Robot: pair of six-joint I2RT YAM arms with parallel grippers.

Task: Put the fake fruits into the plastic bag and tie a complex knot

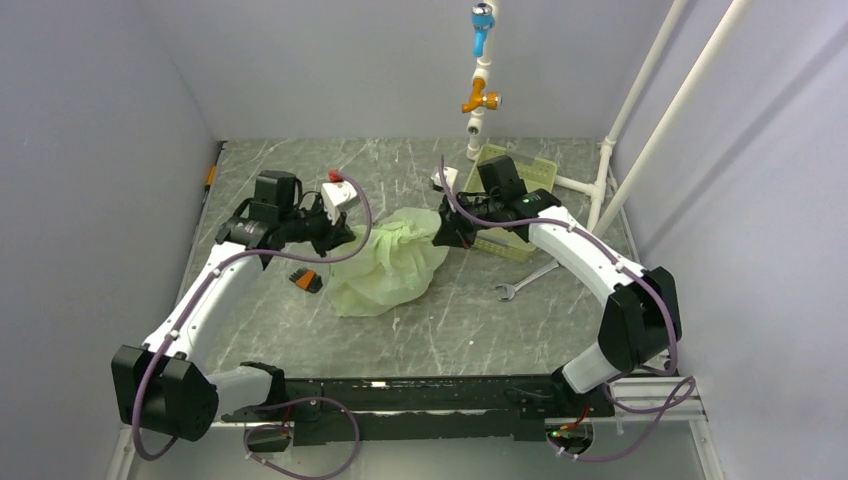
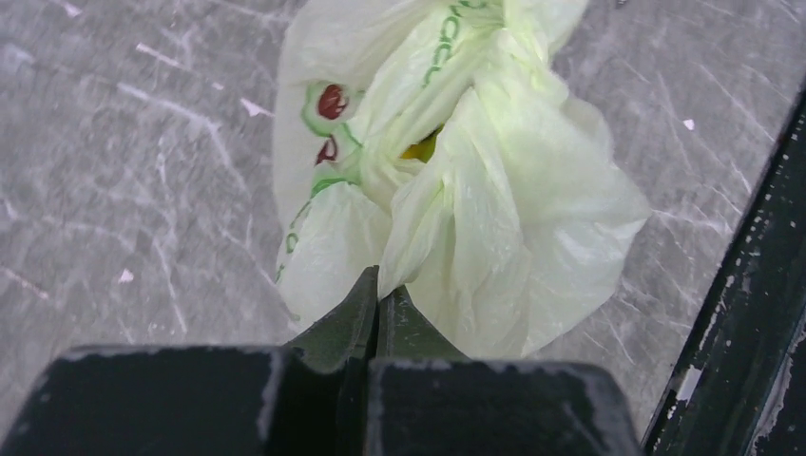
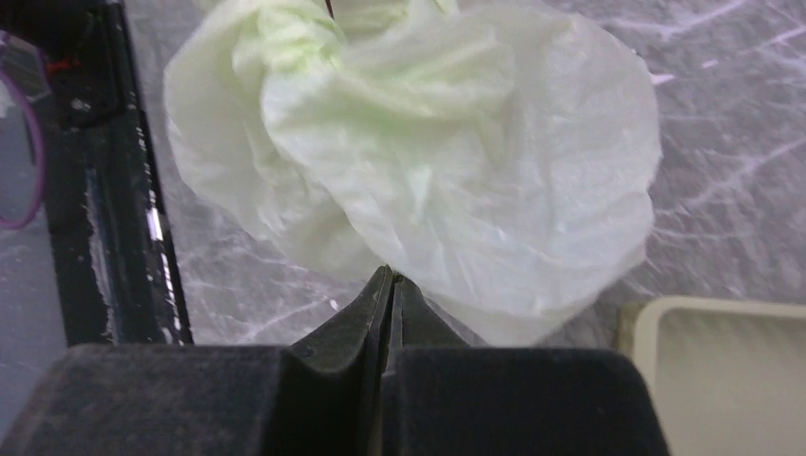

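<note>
Pale yellow-green plastic bag (image 1: 395,265)

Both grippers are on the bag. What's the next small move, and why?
Probably pull the two pinched ends apart to tighten the knot. The left gripper and right gripper are both shut on film at opposite sides of the plastic bag, and what looks like a yellow fruit shows inside.

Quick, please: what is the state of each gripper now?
Left gripper: closed, pinching the thin translucent pale yellow-green plastic bag.
Right gripper: closed, pinching the same bag.
</note>
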